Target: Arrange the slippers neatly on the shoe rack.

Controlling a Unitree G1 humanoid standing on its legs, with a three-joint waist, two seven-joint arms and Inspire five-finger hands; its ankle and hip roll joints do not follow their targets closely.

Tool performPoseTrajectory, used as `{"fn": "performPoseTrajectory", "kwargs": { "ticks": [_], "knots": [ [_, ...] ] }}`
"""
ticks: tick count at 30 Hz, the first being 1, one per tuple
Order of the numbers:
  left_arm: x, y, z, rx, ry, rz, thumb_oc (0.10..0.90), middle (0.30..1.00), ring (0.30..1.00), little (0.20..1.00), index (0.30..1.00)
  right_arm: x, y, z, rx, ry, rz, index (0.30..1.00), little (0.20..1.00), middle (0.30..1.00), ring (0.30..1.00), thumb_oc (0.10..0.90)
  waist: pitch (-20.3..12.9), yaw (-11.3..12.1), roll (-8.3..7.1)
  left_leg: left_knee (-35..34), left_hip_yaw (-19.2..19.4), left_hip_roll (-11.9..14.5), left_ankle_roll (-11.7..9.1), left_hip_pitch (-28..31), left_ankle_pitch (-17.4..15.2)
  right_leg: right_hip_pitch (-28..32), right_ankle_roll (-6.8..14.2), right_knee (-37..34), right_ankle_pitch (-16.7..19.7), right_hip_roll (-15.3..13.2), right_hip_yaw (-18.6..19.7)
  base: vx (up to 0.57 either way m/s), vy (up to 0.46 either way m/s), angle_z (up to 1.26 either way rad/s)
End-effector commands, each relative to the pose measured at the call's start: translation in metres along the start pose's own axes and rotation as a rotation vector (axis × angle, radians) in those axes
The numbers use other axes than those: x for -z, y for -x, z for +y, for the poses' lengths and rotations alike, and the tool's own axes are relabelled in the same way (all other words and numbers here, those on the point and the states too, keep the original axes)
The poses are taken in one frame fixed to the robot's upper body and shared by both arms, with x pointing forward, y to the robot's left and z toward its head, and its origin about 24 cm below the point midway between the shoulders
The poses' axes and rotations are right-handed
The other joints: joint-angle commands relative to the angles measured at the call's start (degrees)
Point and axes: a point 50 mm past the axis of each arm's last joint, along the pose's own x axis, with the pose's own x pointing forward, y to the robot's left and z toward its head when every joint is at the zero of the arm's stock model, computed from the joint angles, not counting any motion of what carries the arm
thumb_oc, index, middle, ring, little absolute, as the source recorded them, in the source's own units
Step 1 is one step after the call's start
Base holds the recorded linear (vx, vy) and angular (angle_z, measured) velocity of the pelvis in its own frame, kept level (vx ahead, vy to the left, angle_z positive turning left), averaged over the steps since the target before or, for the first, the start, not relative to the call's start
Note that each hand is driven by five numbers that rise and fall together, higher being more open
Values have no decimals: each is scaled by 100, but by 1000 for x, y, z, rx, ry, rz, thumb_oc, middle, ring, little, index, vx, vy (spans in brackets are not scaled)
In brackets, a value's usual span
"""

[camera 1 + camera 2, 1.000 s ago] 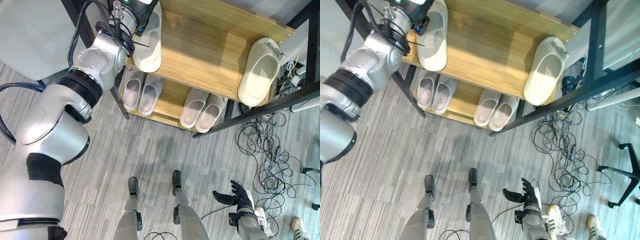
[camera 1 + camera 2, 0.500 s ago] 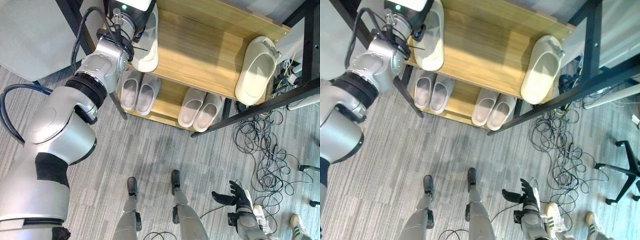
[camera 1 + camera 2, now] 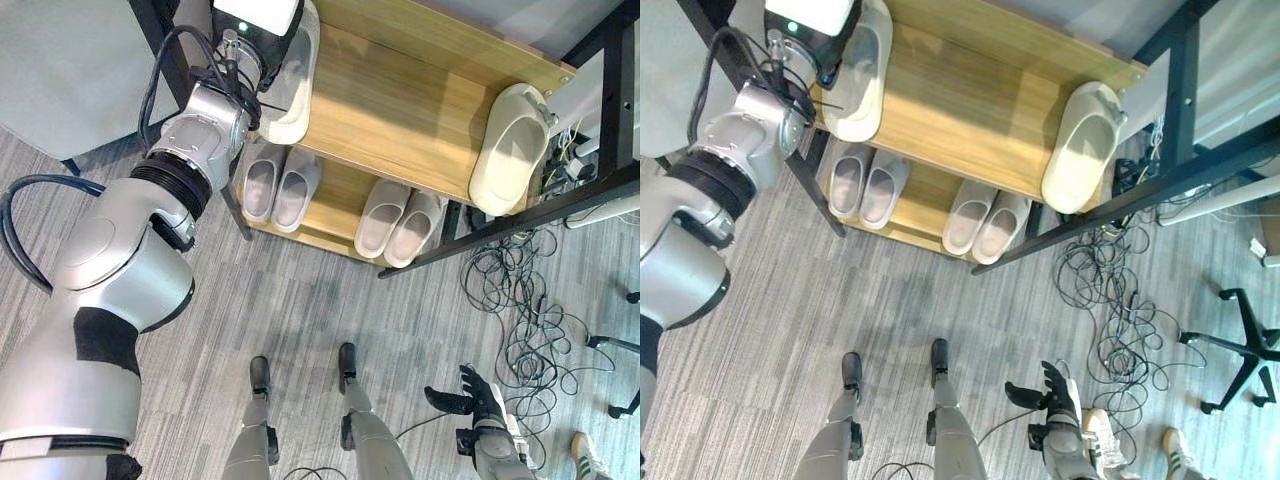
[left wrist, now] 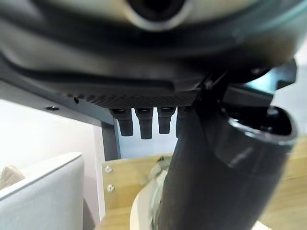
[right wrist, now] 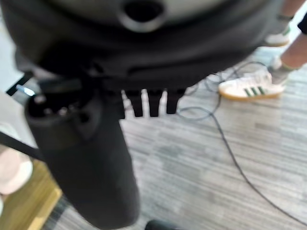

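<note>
My left hand (image 4: 144, 125) is up at the left end of the shoe rack's top shelf (image 3: 400, 100), right by a cream slipper (image 3: 292, 90) that lies there lengthwise; from the wrist view my fingers look straight and relaxed above the slipper's edge, with the thumb beside it, so I read the hand as open and not gripping. The slipper's mate (image 3: 510, 150) sits at the far right end of the same shelf, tilted, its toe hanging near the front edge. The two are well apart with bare wood between them, so I judge this pair not yet arranged: one has to come across to the other, and both need squaring up. On the lower shelf (image 3: 335, 190) the work looks done: two pale pairs stand side by side, one pair (image 3: 277, 185) to the left and the other (image 3: 398, 220) to the right, heels pointing out, each slipper touching its partner. My right hand (image 3: 478, 398) hangs low by my side over the grey floor (image 3: 300, 300), fingers spread and holding nothing. A person's white shoes (image 5: 252, 86) stand on the floor near it.
</note>
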Motion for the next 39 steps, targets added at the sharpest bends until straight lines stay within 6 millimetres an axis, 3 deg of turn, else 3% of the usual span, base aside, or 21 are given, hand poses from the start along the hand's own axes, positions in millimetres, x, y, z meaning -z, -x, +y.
{"fn": "performPoseTrajectory", "kwargs": {
  "ticks": [1, 2, 3, 4, 5, 6, 13, 18, 19, 20, 21, 22, 39],
  "knots": [
    [2, -22, 48, -137, 141, 111, 700, 749, 749, 749, 749, -14, -13, -39, 136, 16, -15, 900, 900, 900, 900, 800, 333, 75, 445, -884, -85, -77, -252, 538, -305, 692, 644, -169, -256, -161, -196, 0, 0, 0],
    [-8, -22, 43, -113, 177, 110, 800, 900, 900, 900, 900, -16, -13, -35, 126, 20, -20, 900, 900, 900, 900, 800, 345, 50, 433, -884, -81, -69, -256, 520, -292, 660, 635, -169, -253, -143, -158, -30, -24, 2],
    [-10, -21, 38, -94, 165, 109, 673, 709, 709, 709, 709, -19, -14, -35, 125, 18, -24, 900, 900, 900, 900, 800, 345, 44, 423, -884, -75, -63, -255, 514, -288, 652, 627, -169, -253, -133, -150, 0, 0, 0],
    [-10, -21, 38, -94, 165, 109, 673, 709, 709, 709, 709, -19, -14, -35, 125, 18, -24, 900, 900, 900, 900, 800, 344, 46, 422, -884, -74, -63, -255, 513, -288, 650, 627, -169, -253, -133, -149, 0, 0, 0],
    [-10, -21, 38, -94, 165, 109, 627, 641, 641, 641, 641, -19, -14, -35, 125, 18, -24, 900, 900, 900, 900, 800, 343, 46, 422, -884, -74, -63, -255, 513, -288, 649, 627, -169, -253, -133, -148, -2, -22, -3],
    [-13, -19, 30, -61, 163, 113, 800, 900, 900, 900, 900, -22, -16, -31, 116, 23, -32, 900, 900, 900, 900, 800, 337, 41, 402, -884, -76, -47, -253, 500, -290, 640, 609, -168, -283, -124, -148, -7, -24, -3],
    [-10, -20, 33, -62, 208, 158, 800, 900, 900, 900, 900, -20, -16, -32, 122, 23, -17, 900, 900, 900, 900, 800, 343, 12, 402, -884, -59, -15, -243, 491, -283, 586, 591, -169, -337, -111, -147, -5, -7, -2],
    [-7, -18, 29, -41, 120, 143, 800, 900, 900, 900, 900, -17, -15, -34, 138, 30, -5, 900, 900, 900, 900, 800, 331, 12, 438, -884, -29, 0, -241, 524, -288, 583, 582, -158, -367, -91, -147, -4, -11, -3],
    [-7, -17, 25, -32, 112, 145, 718, 778, 778, 778, 778, -19, -16, -34, 138, 29, -8, 900, 900, 900, 900, 800, 340, 23, 438, -884, -28, 0, -241, 531, -285, 592, 576, -155, -374, -92, -156, -1, -14, -5],
    [-6, -16, 22, -23, 107, 153, 692, 738, 738, 738, 738, -20, -17, -34, 139, 31, -10, 900, 900, 900, 900, 800, 349, 28, 437, -884, -20, 3, -243, 531, -282, 594, 569, -155, -385, -90, -161, -5, -18, -5],
    [-5, -15, 20, -14, 103, 159, 469, 404, 404, 404, 404, -22, -18, -34, 139, 29, -14, 900, 900, 900, 900, 800, 357, 36, 437, -884, -14, 3, -243, 532, -280, 592, 565, -154, -393, -86, -153, 0, 0, 0],
    [-3, -13, 15, 4, 98, 166, 400, 300, 300, 300, 300, -24, -18, -34, 141, 33, -16, 900, 900, 900, 900, 800, 361, 45, 444, -884, -3, 8, -243, 531, -278, 585, 556, -154, -400, -87, -153, -7, -8, 7],
    [-12, -11, 10, 26, 37, 128, 400, 300, 300, 300, 300, -23, -18, -38, 156, 34, -13, 900, 900, 900, 900, 800, 374, 74, 515, -884, 20, 39, -235, 553, -265, 554, 510, -133, -472, -60, -125, -3, -10, -2]
  ]
}}
